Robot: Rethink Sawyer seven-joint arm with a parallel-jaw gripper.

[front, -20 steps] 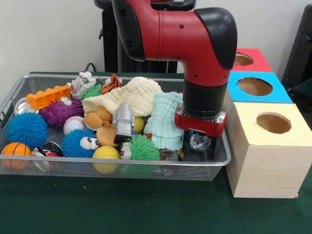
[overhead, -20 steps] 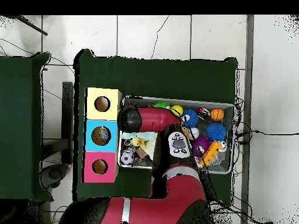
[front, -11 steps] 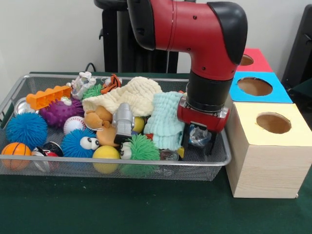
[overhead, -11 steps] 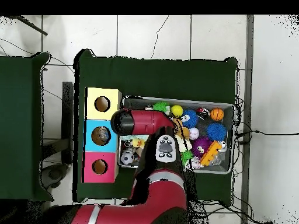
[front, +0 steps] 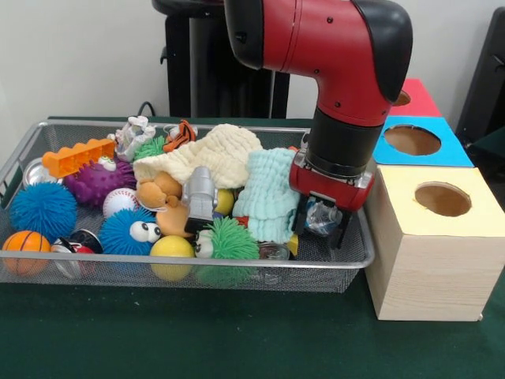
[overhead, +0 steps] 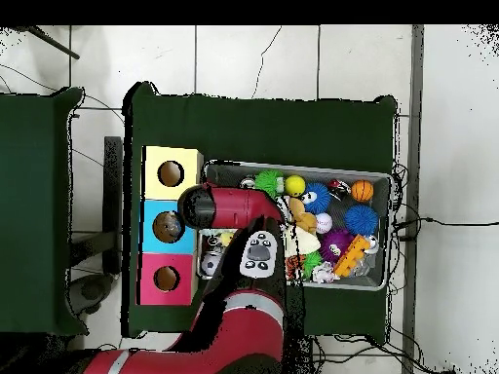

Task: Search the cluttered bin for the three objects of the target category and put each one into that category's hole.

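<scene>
In the front view my gripper (front: pixel 323 227) hangs at the right end of the wire bin (front: pixel 197 265), just above its floor. Its two black fingers (front: pixel 302 222) are shut on a small clear crinkled object (front: pixel 322 216), which is lifted slightly off the mesh. A mint cloth (front: pixel 268 193) lies right beside the gripper. To the right stand three boxes with round holes: yellow (front: pixel 443 199), blue (front: pixel 412 140) and red (front: pixel 398 97). From overhead the red arm (overhead: pixel 234 206) covers the gripper and the held object.
The bin holds a cream cloth (front: pixel 213 154), blue spiky balls (front: pixel 42 210), a purple spiky ball (front: pixel 99 181), a baseball (front: pixel 118 201), a basketball (front: pixel 24 245), a yellow ball (front: pixel 172 251), a green fuzzy ball (front: pixel 229 239) and an orange brick (front: pixel 77 155). The yellow box stands against the bin's right wall.
The gripper has risen a little and tilted, carrying the clear object up with it. The arm's upper part has swung toward the boxes.
</scene>
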